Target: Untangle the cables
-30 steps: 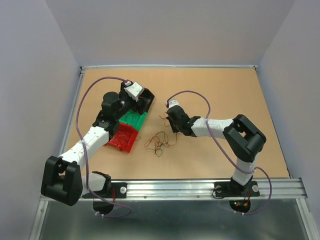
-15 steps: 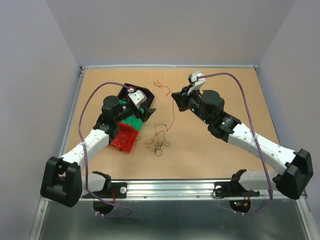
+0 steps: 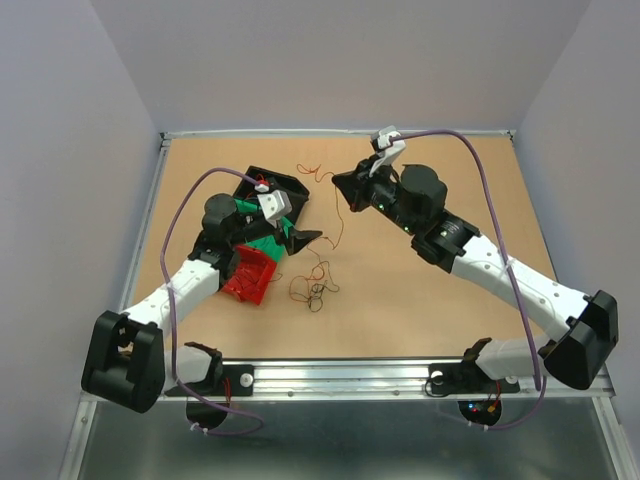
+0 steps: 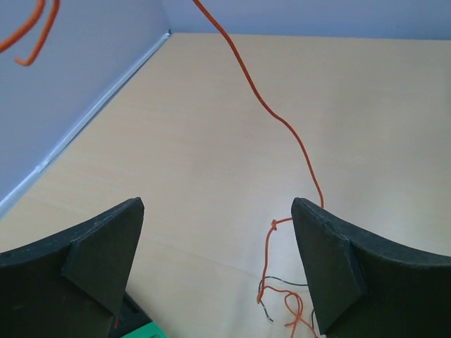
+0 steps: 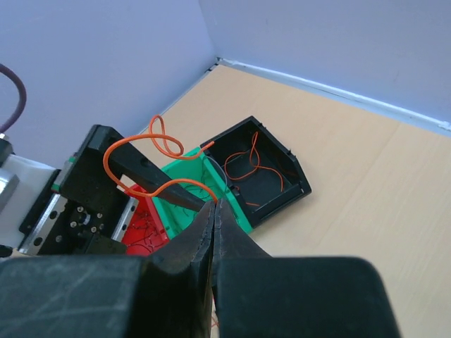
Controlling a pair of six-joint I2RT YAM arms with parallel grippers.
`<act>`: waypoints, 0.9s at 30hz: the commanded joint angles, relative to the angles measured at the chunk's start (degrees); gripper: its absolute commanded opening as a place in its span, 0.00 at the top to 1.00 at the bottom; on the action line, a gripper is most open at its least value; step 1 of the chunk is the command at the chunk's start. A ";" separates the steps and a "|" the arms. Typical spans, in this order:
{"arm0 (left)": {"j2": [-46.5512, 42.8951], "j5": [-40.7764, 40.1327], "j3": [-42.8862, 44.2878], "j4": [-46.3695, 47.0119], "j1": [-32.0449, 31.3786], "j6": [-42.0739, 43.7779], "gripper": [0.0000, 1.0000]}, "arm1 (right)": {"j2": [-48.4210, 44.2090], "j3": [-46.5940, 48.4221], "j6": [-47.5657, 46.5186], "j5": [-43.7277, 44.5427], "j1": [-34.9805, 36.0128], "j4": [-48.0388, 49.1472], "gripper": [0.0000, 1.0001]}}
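cables (image 3: 316, 286) lie in a loose bunch on the table (image 3: 470, 190), just right of the red bin (image 3: 248, 275). right gripper (image 5: 213, 205) is pinched closed on one orange wire (image 4: 243, 69), lifted off the table. left gripper (image 4: 217, 211) is spread wide, holding nothing.

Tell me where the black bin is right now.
In the top view the black bin sits left of centre on the table, just beyond the green bin. The right wrist view shows orange wires inside it.
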 commanded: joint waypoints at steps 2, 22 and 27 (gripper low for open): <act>2.81 4.45 1.13 2.62 0.08 -0.06 0.01 | -0.17 6.29 0.51 -1.34 0.16 0.71 0.99; 10.29 -8.98 14.30 -14.16 -6.60 6.72 1.00 | -9.45 -2.18 4.46 11.98 0.16 -1.67 0.99; 9.66 -16.81 29.49 -25.40 -6.51 7.15 1.00 | -19.58 -19.95 12.71 30.35 -0.11 -1.58 1.00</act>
